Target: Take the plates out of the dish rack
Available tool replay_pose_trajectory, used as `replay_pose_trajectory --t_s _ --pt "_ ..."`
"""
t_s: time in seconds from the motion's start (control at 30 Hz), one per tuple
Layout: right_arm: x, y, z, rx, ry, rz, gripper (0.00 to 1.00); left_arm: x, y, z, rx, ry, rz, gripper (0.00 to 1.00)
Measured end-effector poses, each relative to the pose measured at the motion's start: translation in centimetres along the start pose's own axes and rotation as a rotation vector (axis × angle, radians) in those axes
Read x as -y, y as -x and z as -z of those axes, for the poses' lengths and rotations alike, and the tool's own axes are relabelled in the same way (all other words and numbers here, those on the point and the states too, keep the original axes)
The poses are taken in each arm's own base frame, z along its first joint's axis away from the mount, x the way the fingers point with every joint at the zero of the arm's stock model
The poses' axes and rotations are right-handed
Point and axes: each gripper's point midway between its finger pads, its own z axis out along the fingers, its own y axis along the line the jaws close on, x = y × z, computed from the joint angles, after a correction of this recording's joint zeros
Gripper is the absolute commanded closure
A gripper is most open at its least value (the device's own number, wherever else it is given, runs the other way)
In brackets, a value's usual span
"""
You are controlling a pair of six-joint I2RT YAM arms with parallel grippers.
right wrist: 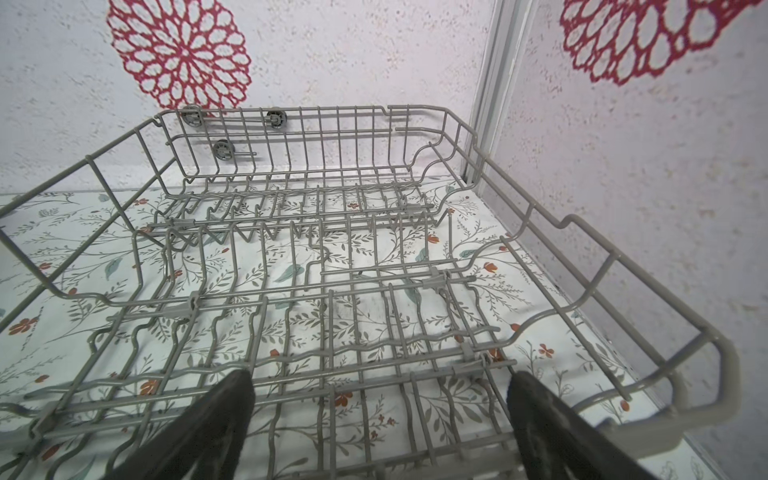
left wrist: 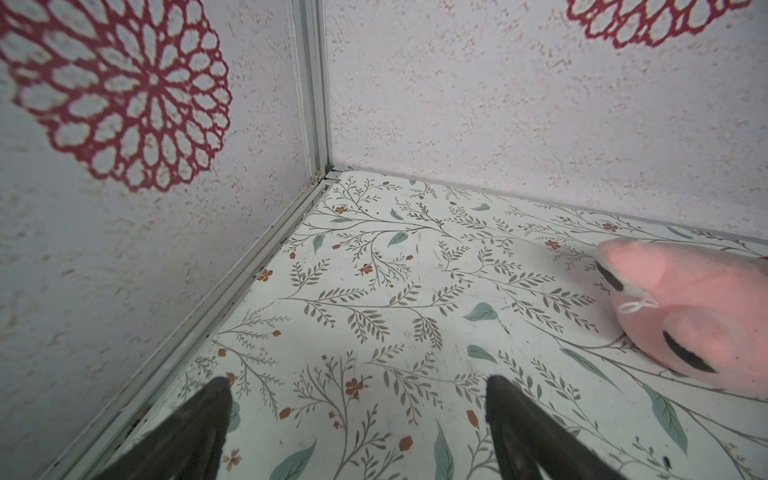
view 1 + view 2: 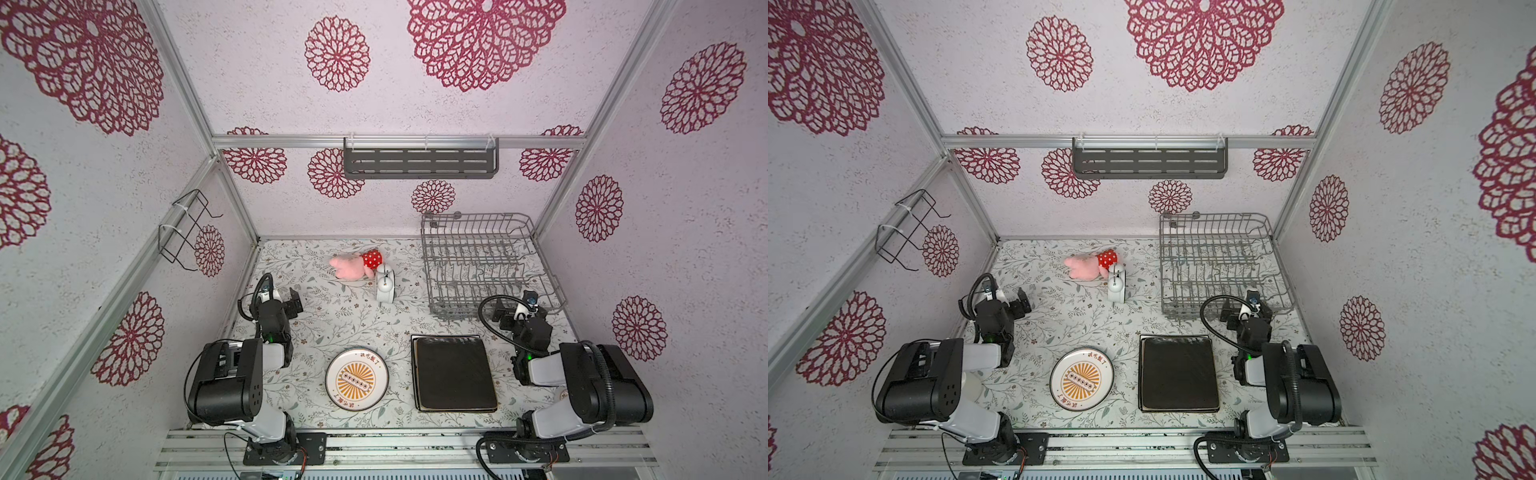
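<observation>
The grey wire dish rack (image 3: pixel 486 266) in the table's far right corner stands empty. A round white printed plate (image 3: pixel 357 379) and stacked dark square plates (image 3: pixel 455 374) lie near the front edge. They look rigid, glazed and breakable, best pinched at the rim. Left gripper (image 2: pixel 357 432) and right gripper (image 1: pixel 380 428) gape, holding nothing.

The rack (image 1: pixel 316 124) is matt grey coated wire. The round plate (image 3: pixel 356 379) looks glossy; the toy (image 2: pixel 690 316) is soft pink plush.
</observation>
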Motion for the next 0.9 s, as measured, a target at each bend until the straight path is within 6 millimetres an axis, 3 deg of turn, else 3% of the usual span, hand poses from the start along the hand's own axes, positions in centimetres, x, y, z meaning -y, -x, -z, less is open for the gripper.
replay_pose_trajectory --t_s 0.9 --pt "0.05 0.11 -0.34 -0.004 0.0 -0.001 0.01 0.17 0.0 0.03 0.0 -0.003 -0.002 0.03"
